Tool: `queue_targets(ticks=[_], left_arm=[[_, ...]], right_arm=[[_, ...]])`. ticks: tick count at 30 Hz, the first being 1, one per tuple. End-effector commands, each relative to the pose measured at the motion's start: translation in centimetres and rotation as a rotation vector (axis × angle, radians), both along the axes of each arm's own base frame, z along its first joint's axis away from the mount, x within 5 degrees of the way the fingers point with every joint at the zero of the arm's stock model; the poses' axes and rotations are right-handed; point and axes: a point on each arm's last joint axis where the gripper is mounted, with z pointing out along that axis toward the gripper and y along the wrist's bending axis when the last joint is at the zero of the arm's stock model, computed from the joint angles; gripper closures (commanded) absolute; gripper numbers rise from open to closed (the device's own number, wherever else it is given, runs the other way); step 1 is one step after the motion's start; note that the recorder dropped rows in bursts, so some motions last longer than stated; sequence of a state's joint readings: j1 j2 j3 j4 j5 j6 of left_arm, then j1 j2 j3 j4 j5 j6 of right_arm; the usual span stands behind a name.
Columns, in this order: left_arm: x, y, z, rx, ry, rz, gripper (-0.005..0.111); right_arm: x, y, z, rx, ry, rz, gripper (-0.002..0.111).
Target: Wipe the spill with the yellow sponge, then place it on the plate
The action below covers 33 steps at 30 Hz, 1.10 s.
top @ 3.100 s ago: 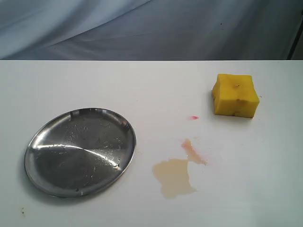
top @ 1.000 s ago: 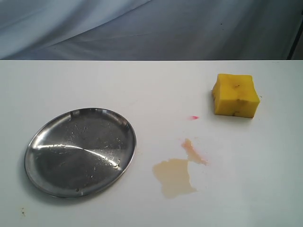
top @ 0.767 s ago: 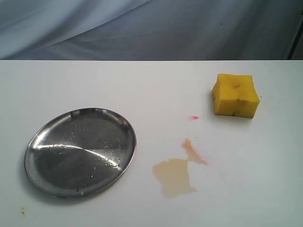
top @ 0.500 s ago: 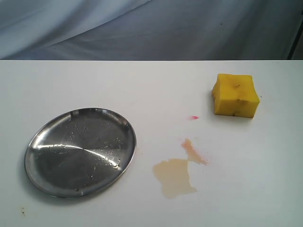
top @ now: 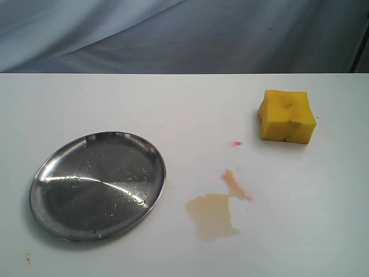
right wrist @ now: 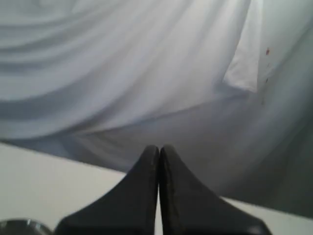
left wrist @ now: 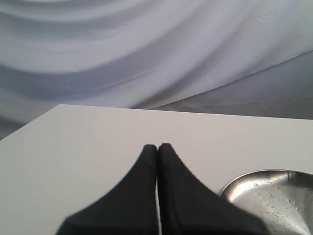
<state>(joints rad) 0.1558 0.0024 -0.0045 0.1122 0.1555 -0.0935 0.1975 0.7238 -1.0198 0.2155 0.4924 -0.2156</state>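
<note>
Yellow sponge (top: 287, 115) sat on the bench (top: 173, 98), well apart from spill (top: 214, 214) and plate (top: 98, 184); probably light, squashy foam, best pinched across opposite sides. Left gripper (left wrist: 157, 147) was pressed together, empty. Right gripper (right wrist: 159, 148) likewise.

- The yellow sponge (top: 287, 116) is a bright egg-yolk yellow, peppered with a few small dark specks.
- The plate (top: 69, 208) is shiny silver metal, scuffed and freckled with pale spots, with a bright streak of glare running across it.
- The spill (top: 212, 216) is a pale tan-brown, with a pinkish-orange streak at one edge.
- The table (top: 173, 104) is plain white, marked by a tiny red dot (top: 234, 143) and a couple of dark specks (top: 27, 258).
- The draped cloth (top: 173, 34) behind is blue-grey, paler along its folds.
- The jaws of the left gripper (left wrist: 157, 147) and the right gripper (right wrist: 159, 148) are matte black.
</note>
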Motion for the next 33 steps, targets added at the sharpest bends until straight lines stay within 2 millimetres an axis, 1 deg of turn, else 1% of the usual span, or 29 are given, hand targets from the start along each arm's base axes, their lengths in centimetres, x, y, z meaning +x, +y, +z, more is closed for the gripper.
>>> queue_targets(ticks=[1, 4, 8, 11, 15, 17, 19, 23, 25, 27, 29, 31, 32, 33], left_arm=[[0.0, 0.0, -0.1, -0.001, 0.001, 0.004, 0.107], [0.0, 0.0, -0.1, -0.001, 0.001, 0.004, 0.107], [0.0, 0.0, -0.1, -0.001, 0.001, 0.004, 0.107], [0.0, 0.0, -0.1, -0.001, 0.001, 0.004, 0.107], [0.0, 0.0, -0.1, -0.001, 0.001, 0.004, 0.107], [0.0, 0.0, -0.1, -0.001, 0.001, 0.004, 0.107], [0.0, 0.0, -0.1, -0.001, 0.001, 0.004, 0.107], [0.0, 0.0, -0.1, -0.001, 0.001, 0.004, 0.107], [0.0, 0.0, -0.1, -0.001, 0.001, 0.004, 0.107], [0.0, 0.0, -0.1, -0.001, 0.001, 0.004, 0.107], [0.0, 0.0, -0.1, -0.001, 0.001, 0.004, 0.107], [0.0, 0.0, -0.1, -0.001, 0.001, 0.004, 0.107], [0.0, 0.0, -0.1, -0.001, 0.001, 0.004, 0.107], [0.0, 0.0, -0.1, -0.001, 0.001, 0.004, 0.107]], right_arm=[[5.2, 1.4, -2.7, -0.078, 0.246, 0.031, 0.108], [8.4, 2.0, -5.0, -0.053, 0.381, 0.009, 0.108], [12.3, 2.2, -8.5, -0.057, 0.527, -0.078, 0.108], [14.8, 2.0, -11.0, -0.047, 0.607, -0.148, 0.108], [18.1, 1.4, -14.6, 0.023, 0.688, -0.219, 0.107], [19.4, 1.0, -16.0, 0.038, 0.704, -0.237, 0.099], [20.5, 0.6, -17.6, 0.053, 0.725, -0.259, 0.089], [22.6, -0.3, -21.0, 0.095, 0.765, -0.301, 0.062], [23.5, -0.6, -22.4, 0.104, 0.767, -0.315, 0.052], [24.5, -0.8, -23.8, 0.109, 0.783, -0.325, 0.049], [25.7, -0.7, -24.9, 0.104, 0.806, -0.327, 0.049], [27.1, -0.6, -25.8, 0.1, 0.826, -0.328, 0.049], [28.2, -0.5, -26.7, 0.097, 0.842, -0.329, 0.049], [28.8, -0.4, -26.9, 0.097, 0.842, -0.329, 0.049]])
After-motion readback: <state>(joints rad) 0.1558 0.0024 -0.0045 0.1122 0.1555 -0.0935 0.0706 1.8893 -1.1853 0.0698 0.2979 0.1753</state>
